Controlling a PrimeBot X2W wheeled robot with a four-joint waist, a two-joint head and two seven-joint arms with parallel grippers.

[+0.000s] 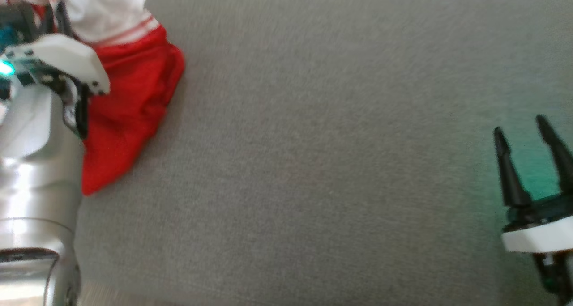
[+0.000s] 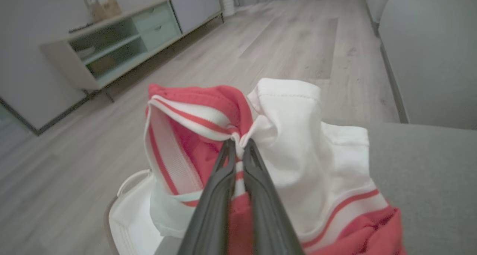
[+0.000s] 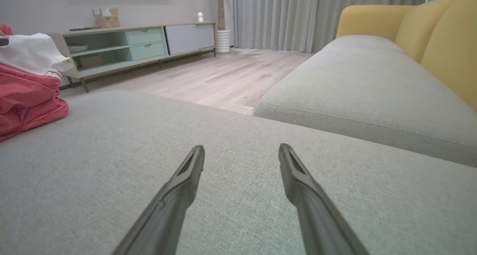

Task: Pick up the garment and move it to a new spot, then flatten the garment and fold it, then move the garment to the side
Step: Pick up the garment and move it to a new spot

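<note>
So our left fingers (image 2: 218,188) are squeezed nearly together, with a wad of the garment (image 2: 298,154) pinched right at the tips. It's the spot where the white part meets the red-and-white striped trim. Our right fingers (image 3: 179,195) are spread wide with nothing in them, hovering low over the grey cushion (image 1: 313,163), well apart from the cloth.

The garment sits at the far left edge of that cushion. Its top is bunched up around the left fingers and the red part slumps down onto the fabric just beside our left forearm.

Progress-wise, we'd say we're early. The pick-up looks done, or at least the grab is, and the move to a new spot looks underway at best. It's a crumpled heap, so flattening, folding and shifting it aside are all left to do.

As for direction, in the head view the long axis runs roughly top to bottom. The white end is up at the grip, farther from us, and a red corner points back toward our base.
</note>
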